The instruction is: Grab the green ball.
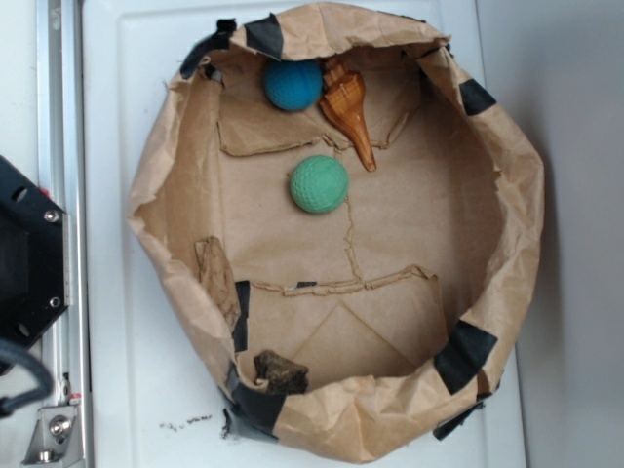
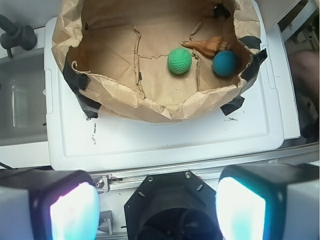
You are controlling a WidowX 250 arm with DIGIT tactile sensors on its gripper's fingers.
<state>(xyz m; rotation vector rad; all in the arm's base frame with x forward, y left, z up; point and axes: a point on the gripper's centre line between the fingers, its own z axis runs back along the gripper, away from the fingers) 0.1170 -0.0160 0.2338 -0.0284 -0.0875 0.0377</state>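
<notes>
The green ball [image 1: 319, 183] [image 2: 179, 61], mint-coloured and dimpled, rests on the floor of a crumpled brown paper enclosure [image 1: 156, 185] [image 2: 125, 95]. A darker teal-blue ball [image 1: 292, 84] [image 2: 225, 63] lies near the paper wall beside it. In the wrist view my gripper [image 2: 157, 207] hangs high above the robot's black base, well outside the paper wall and far from the green ball. Its two pale pads [image 2: 75, 212] stand wide apart with nothing between them. The exterior view does not show the gripper.
A brown spiral seashell [image 1: 349, 109] [image 2: 205, 45] lies between the two balls. A dark rock-like lump [image 1: 281, 370] sits by the paper wall. The enclosure stands on a white tray [image 1: 127, 390] [image 2: 165, 145]. The black base [image 1: 24, 253] [image 2: 170, 210] and a metal rail [image 1: 60, 117] border it.
</notes>
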